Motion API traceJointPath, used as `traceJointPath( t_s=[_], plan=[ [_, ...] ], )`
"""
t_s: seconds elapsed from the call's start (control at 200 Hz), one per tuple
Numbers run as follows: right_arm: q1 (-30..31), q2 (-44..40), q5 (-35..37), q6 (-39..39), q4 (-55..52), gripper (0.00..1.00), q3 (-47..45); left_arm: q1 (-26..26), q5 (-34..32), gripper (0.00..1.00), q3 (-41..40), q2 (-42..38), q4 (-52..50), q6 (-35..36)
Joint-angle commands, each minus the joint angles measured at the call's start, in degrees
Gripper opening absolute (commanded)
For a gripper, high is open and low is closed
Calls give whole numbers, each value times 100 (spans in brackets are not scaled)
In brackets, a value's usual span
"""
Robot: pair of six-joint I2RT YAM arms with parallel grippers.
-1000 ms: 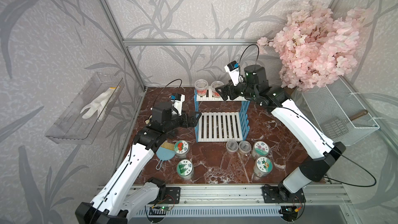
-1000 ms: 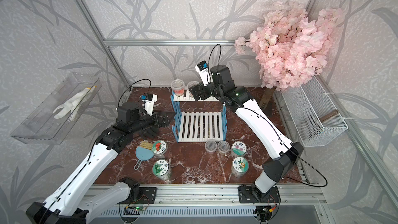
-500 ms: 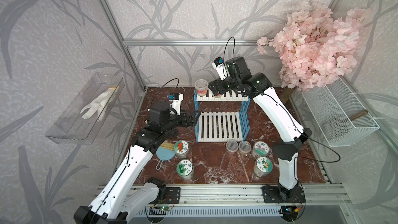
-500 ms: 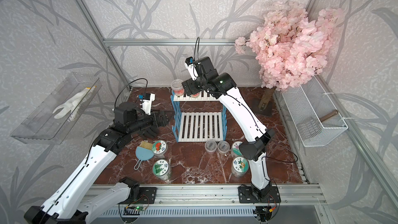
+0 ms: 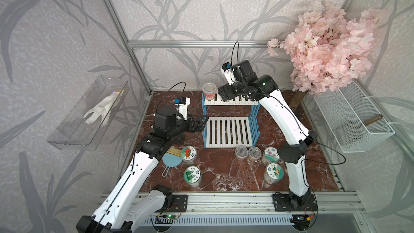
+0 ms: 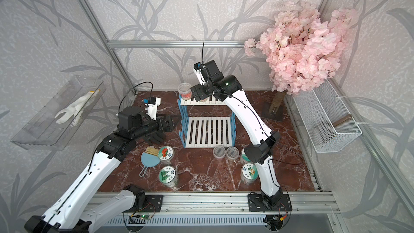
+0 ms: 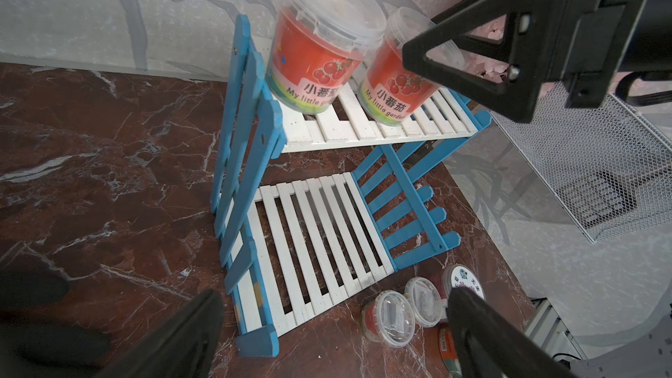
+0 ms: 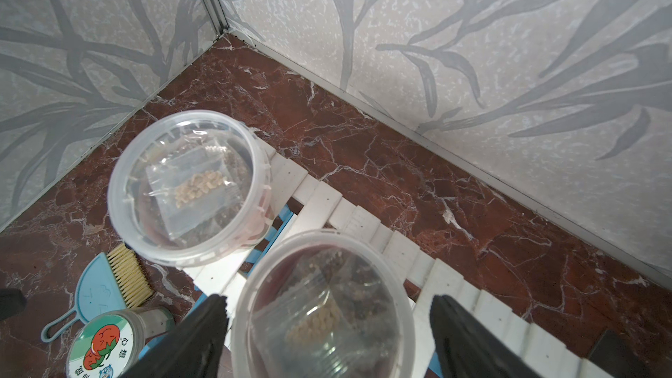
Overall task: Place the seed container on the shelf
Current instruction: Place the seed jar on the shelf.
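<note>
The shelf (image 5: 227,131) has blue picket sides and white slatted tiers. Two clear seed containers with red tomato labels stand on its upper tier (image 7: 327,132). The left one (image 5: 209,90) (image 8: 189,187) stands free. My right gripper (image 8: 327,301) hangs over the second seed container (image 8: 323,307) (image 7: 389,89) and is open. Its fingers straddle the lid with a gap on each side. In both top views this gripper (image 5: 224,96) hides that container. My left gripper (image 7: 334,294) (image 5: 202,122) is open and holds nothing, just left of the shelf's lower tier.
Two small clear-lidded tubs (image 5: 240,153) (image 5: 255,153) and labelled jars (image 5: 189,153) (image 5: 273,171) stand in front of the shelf. A blue dustpan with brush (image 5: 171,160) lies at front left. A pink blossom tree (image 5: 324,50), a wire basket (image 5: 351,117) and a clear wall tray (image 5: 89,113) flank the table.
My right arm has folded in and swung left over the upper tier. Its gripper now covers the second container, which showed a second ago. The left arm has barely moved.
</note>
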Motion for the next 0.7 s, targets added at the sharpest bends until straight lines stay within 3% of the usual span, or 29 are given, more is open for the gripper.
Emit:
traceJointPath(
  t_s=[0.0,0.28,0.43,0.695],
  plan=[
    [-49,65,-10,139,-161,88,263,33,-24,100,154,-53,51,33],
    [-64,98,-97,92,-191,78,282,41,3,100,186,13,49,48],
    [-119,79,-237,-81,-148,77,282,41,-20,100,193,25,28,75],
    [-350,152,-1054,-542,-53,77,286,41,-36,100,201,69,16,91]
  ],
)
